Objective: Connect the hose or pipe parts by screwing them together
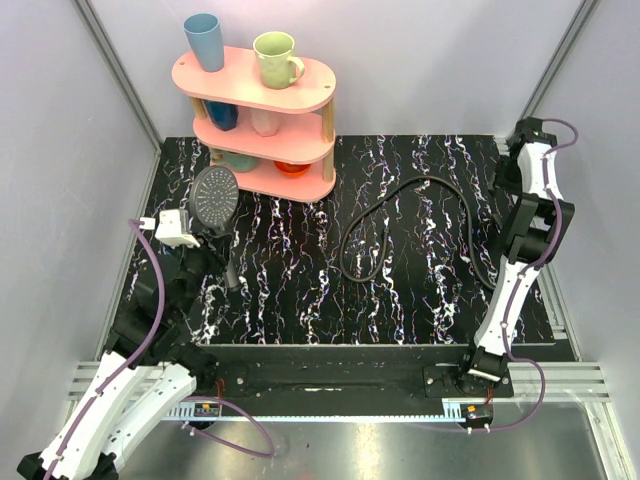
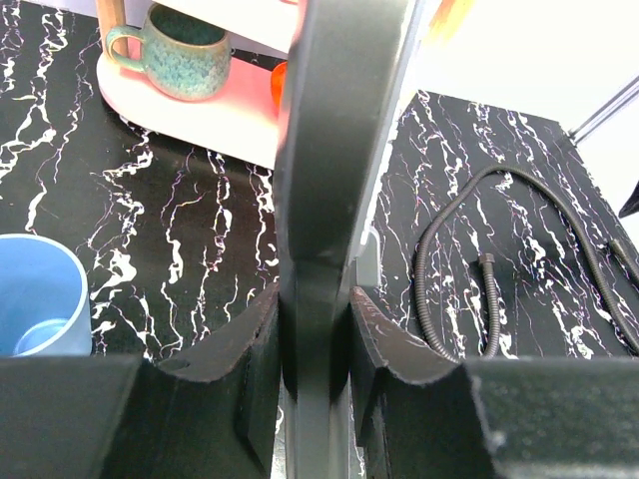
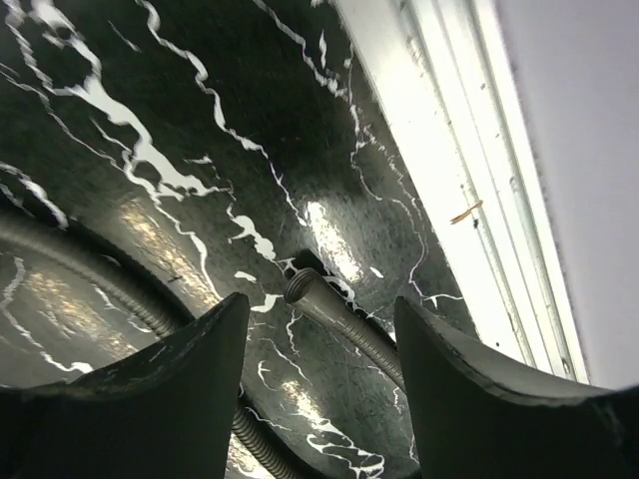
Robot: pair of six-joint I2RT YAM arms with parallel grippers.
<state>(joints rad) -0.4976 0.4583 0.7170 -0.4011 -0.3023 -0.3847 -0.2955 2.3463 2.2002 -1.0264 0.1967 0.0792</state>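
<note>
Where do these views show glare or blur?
Top view: evenly lit and sharp throughout. Left wrist view: the shower head handle fills the centre, close and blurred, and the wall behind is washed out. Right wrist view: glare patches on the table beside the hose end; the rail is overexposed.

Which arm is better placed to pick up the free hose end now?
Right. The right gripper is open just above the hose end; the left gripper is shut on the shower head.

hose end [image 3: 305,289] between spread gripper [image 3: 321,329] fingers
</note>
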